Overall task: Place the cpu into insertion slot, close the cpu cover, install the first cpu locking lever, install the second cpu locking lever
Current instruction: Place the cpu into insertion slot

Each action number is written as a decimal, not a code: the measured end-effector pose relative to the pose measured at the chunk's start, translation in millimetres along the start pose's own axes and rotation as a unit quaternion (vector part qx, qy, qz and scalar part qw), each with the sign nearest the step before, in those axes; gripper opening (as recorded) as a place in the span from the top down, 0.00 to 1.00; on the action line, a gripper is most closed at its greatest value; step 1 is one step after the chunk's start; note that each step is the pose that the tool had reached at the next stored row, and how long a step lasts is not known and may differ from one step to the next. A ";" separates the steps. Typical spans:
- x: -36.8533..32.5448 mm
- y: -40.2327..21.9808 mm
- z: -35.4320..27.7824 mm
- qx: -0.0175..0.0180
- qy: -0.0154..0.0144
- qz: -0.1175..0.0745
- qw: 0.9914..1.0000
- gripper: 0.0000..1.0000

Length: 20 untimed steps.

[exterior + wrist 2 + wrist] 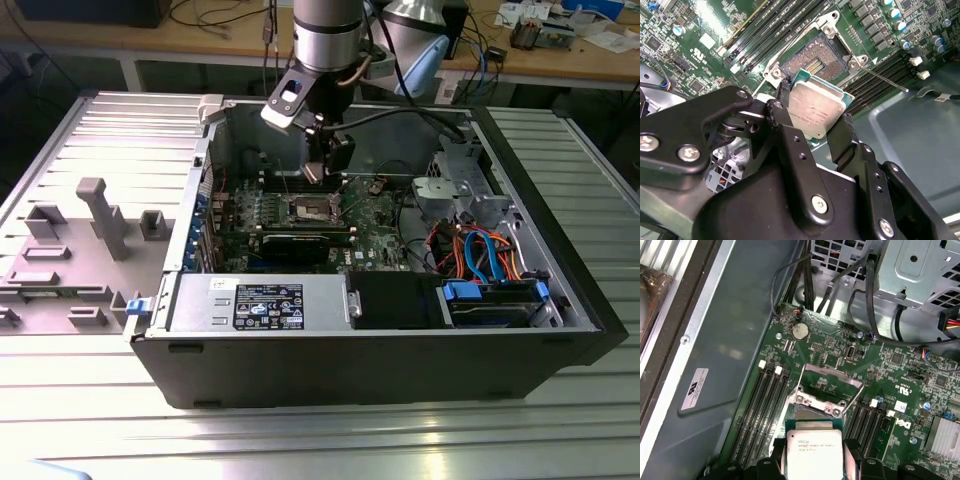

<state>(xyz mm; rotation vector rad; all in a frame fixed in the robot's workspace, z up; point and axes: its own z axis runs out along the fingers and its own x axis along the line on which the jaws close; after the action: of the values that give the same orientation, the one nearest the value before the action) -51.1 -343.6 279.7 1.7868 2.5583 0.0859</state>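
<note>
My pincer (813, 116) is clamped on two opposite edges of the chip (816, 107), whose metal top faces my wrist. The chip hangs just above the socket (812, 62), apart from it and not yet seated. The socket's dark centre lies bare. The cover (832, 375) stands swung open at one edge of the socket. One lever (885, 80) juts out, released, beside the socket. Judged status: first step under way; cover closing and both levers not yet done.

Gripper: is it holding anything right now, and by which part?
Yes. The gripper is shut on the cpu, pinching it by two opposite edges, metal top bare, near the open insertion slot.
</note>
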 end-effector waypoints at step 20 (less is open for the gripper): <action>0.0 -0.2 2.1 -0.001 -0.002 0.038 0.999 0.45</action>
<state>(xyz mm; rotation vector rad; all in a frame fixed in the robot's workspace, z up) -51.2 -343.6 277.6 1.8805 2.4878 0.0849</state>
